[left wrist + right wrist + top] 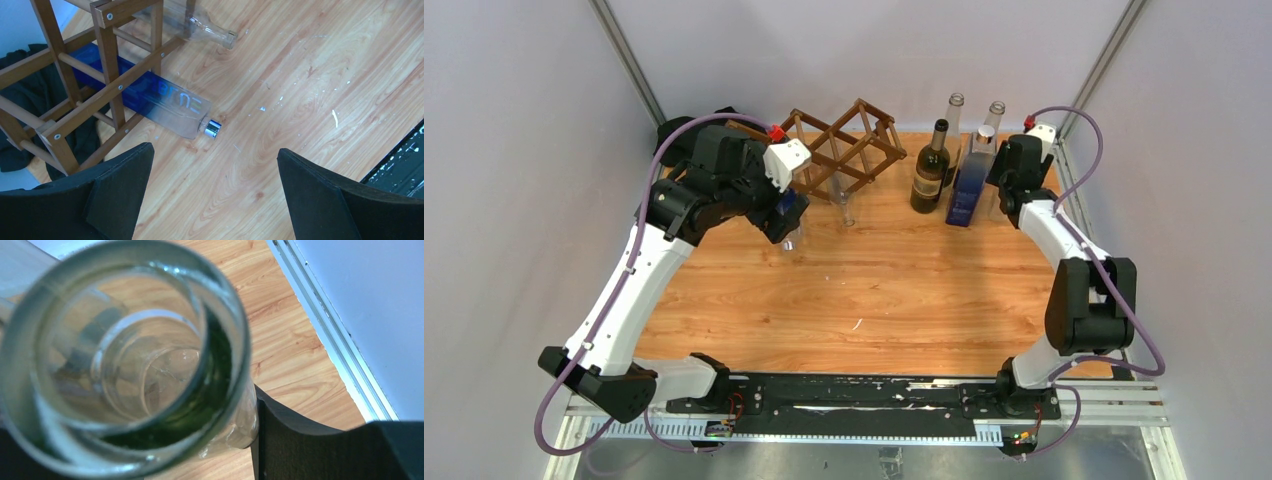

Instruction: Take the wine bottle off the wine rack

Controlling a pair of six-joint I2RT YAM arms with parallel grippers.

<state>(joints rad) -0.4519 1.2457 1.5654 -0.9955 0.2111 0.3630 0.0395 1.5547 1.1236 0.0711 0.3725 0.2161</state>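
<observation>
Just ahead of my left hand [215, 152], a little to its left, the blue bottle [165, 100] lies on its side through a bottom cell of the wine rack [106, 50], its silver cap pointing back toward me. A clear bottle [200, 25] lies in another cell farther ahead. The left hand is spread wide with nothing between its fingers.

I judge the blue bottle to be rigid, smooth glass with flat sides — slippery, breakable, and probably not heavy, since it looks see-through near the shoulder. I would take it on the flat sides just behind the cap, the part nearest the hand and free of the sticks. I would then draw it straight back along its own length, because the thin frame looks light enough to drag along.

My right hand [1006, 172] appears clamped on a greenish glass bottle [125, 355]. One finger lies against the glass; the other is hidden.

Under both hands is the surface [310, 90] — pale wood with white flecks. A black cloth [20, 65] sits left of the rack, and plain grey walls [514, 150] close the room in.
</observation>
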